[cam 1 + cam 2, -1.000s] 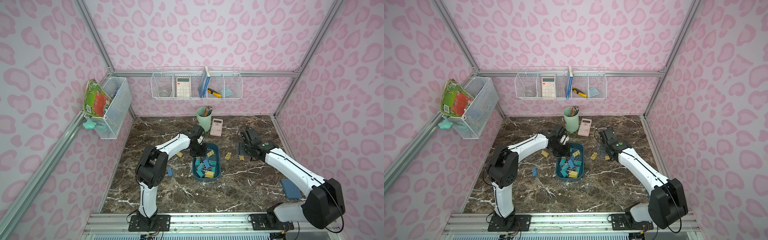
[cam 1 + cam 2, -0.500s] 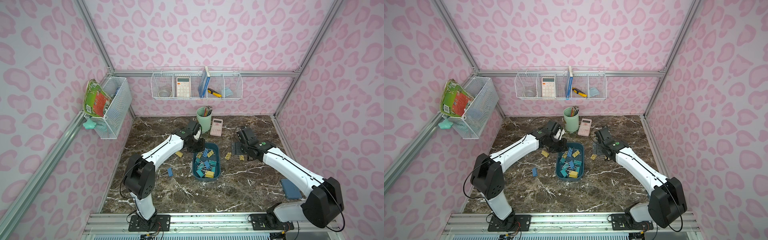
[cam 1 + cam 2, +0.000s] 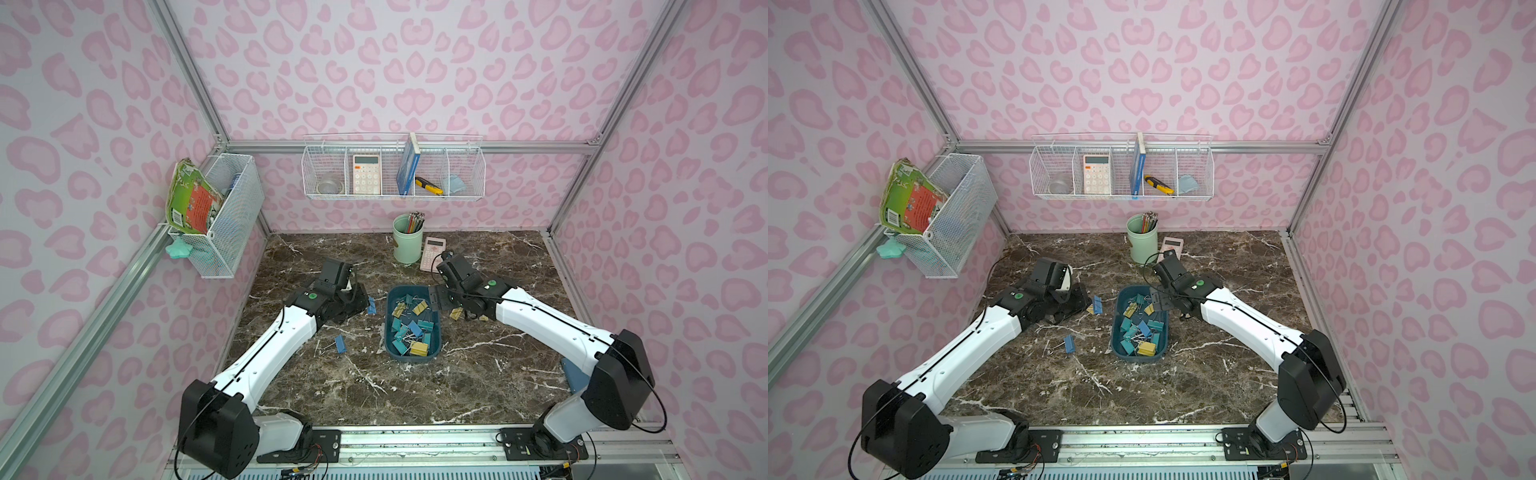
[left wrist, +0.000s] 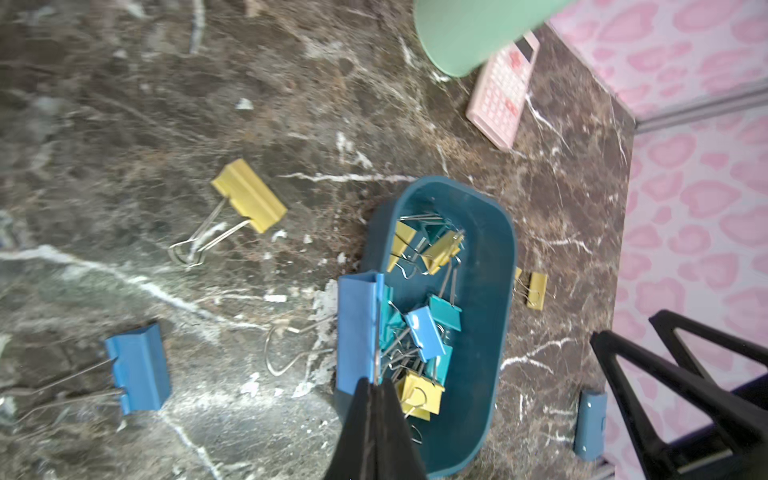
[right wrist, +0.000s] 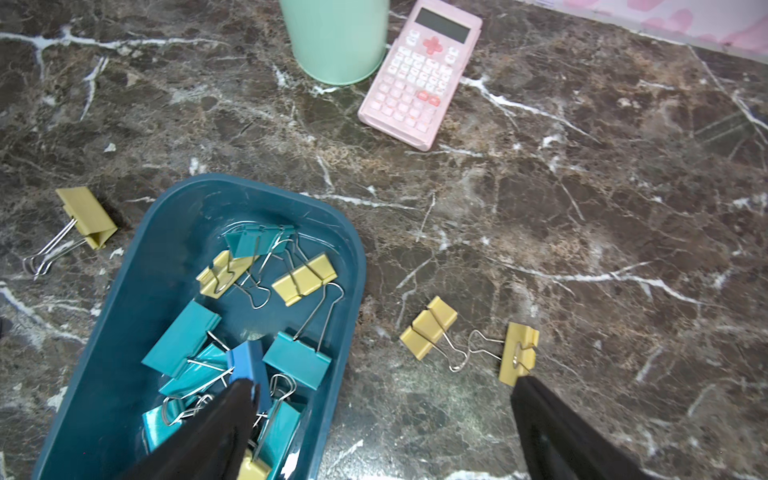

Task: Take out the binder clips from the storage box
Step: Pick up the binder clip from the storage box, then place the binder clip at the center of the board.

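The left gripper (image 4: 374,388) was clamped shut on one blue clip (image 4: 357,328). It held the clip above the table (image 3: 374,395), just left of the box (image 3: 411,358) and clear of its rim in both top views. The right gripper (image 5: 382,382) stood wide open and held nothing. It hung at the box's far right corner, with one finger (image 5: 224,419) over the clips inside. The other finger was over the marble, just beside a yellow clip (image 5: 519,351).

Five clips were outside the box:
- the held one
- a second blue clip (image 3: 340,344), lying left of the box and nearer the arm bases
- one yellow clip (image 4: 249,195) on the left, mostly hidden under the left gripper in the top views
- two on the right, the one by the finger and another (image 5: 430,326), with their wire handles meeting

Inside the box lay a pile of roughly a dozen. At least three were yellow, one was blue (image 4: 424,332) and the rest were teal. Overlap and the finger hid the exact count.

One cup (image 3: 405,243) and one pink calculator (image 3: 432,253) stood on the table behind the box, apart from it.

The box sat mid-table, and its far left corner held no clips. Open marble lay between the box and the arm bases, with a narrower strip between the box and the cup. Walls closed the table on the left, back and right.
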